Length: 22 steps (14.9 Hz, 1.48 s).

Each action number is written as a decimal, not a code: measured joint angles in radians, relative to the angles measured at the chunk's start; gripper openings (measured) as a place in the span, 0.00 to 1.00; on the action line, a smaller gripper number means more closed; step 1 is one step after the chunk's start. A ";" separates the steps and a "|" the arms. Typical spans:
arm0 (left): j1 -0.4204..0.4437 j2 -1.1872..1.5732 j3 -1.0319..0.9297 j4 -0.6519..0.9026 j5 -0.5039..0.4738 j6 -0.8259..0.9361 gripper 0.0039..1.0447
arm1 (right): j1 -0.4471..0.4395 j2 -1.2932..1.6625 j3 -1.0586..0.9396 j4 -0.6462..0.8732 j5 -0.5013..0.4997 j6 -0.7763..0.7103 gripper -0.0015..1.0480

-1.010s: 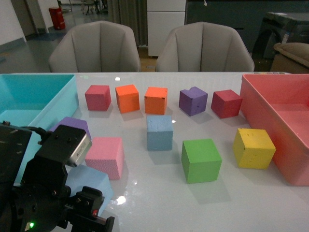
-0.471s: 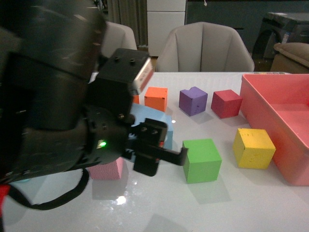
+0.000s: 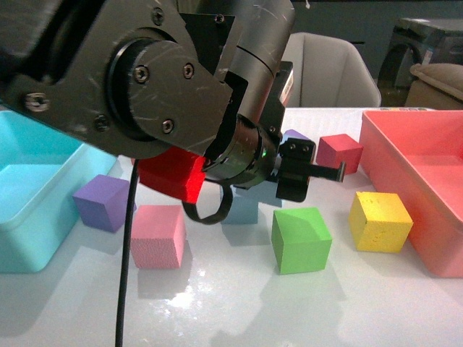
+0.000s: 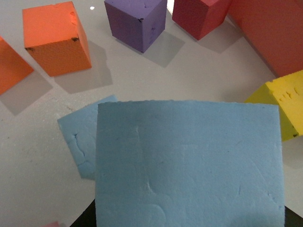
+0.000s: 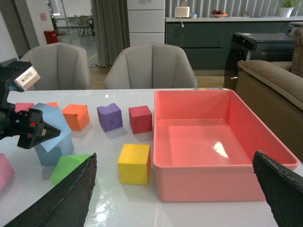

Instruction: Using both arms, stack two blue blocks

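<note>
Front view was mostly hogged by the left arm (image 3: 145, 87) across the upper left of the frame, with the left gripper (image 3: 309, 173) poking out mid-frame. Just below it we could spot the resting blue block (image 3: 239, 211), between the pink cube (image 3: 158, 236) and the green cube (image 3: 301, 238).

Left wrist view was filled by the carried blue block (image 4: 189, 165). Its face was pale, rough and scuffed, and the resting one peeked out underneath, skewed and offset.

Right wrist view showed the left gripper clamped on the carried blue block, which was tilted over the other; we couldn't tell if they touched. The right gripper (image 5: 175, 156) was spread wide, holding nothing.

We'd say pickup was done, with squaring up and release left.
</note>
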 joint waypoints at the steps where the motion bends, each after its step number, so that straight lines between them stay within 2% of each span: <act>1: 0.011 0.036 0.056 -0.038 0.021 0.000 0.45 | 0.000 0.000 0.000 0.000 0.000 0.000 0.94; 7: 0.076 0.128 0.197 -0.105 0.108 0.107 0.45 | 0.000 0.000 0.000 0.000 0.000 0.000 0.94; 11: 0.133 0.182 0.246 -0.145 0.106 0.125 0.45 | 0.000 0.000 0.000 0.000 0.000 0.000 0.94; 15: 0.125 0.195 0.250 -0.151 0.129 0.113 0.45 | 0.000 0.000 0.000 0.000 0.000 0.000 0.94; 22: 0.130 0.228 0.274 -0.149 0.096 0.095 0.44 | 0.000 0.000 0.000 0.000 0.000 0.000 0.94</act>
